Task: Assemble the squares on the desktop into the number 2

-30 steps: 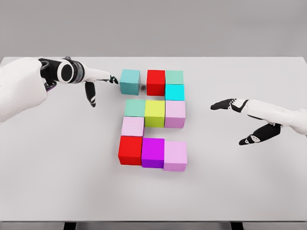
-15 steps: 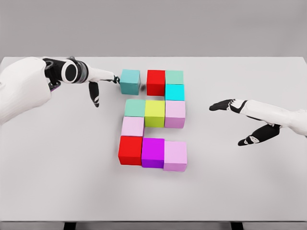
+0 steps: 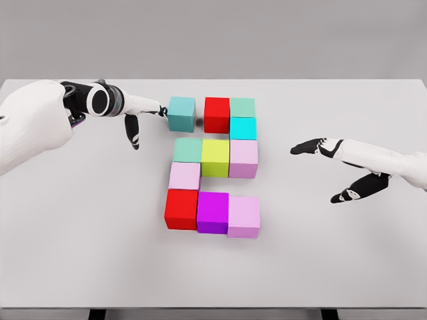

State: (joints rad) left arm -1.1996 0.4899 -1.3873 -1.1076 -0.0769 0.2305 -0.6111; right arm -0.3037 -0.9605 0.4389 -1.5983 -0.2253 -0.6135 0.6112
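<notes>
Coloured cubes lie on the white table [image 3: 80, 253] in a blocky figure. The top row has a teal cube [image 3: 181, 113], a small gap, then a red cube [image 3: 217, 114] and a pale green cube [image 3: 243, 107]. A cyan cube [image 3: 243, 128] sits under the green one. The middle row runs green [image 3: 188, 150], yellow-green [image 3: 215, 157], pink [image 3: 243, 158]. A pink cube [image 3: 184, 176] leads down to the bottom row of red [image 3: 181, 208], magenta [image 3: 213, 211] and pink [image 3: 243, 216]. My left hand [image 3: 143, 117] is open, its fingertips touching the teal cube's left side. My right hand [image 3: 327, 170] hovers open, right of the figure.
The table's far edge runs just behind the top row of cubes. Its front edge lies well below the figure, with dark legs showing underneath.
My left hand has edged right until its fingertips meet the teal cube's left face. The cubes and my right hand have barely moved.
</notes>
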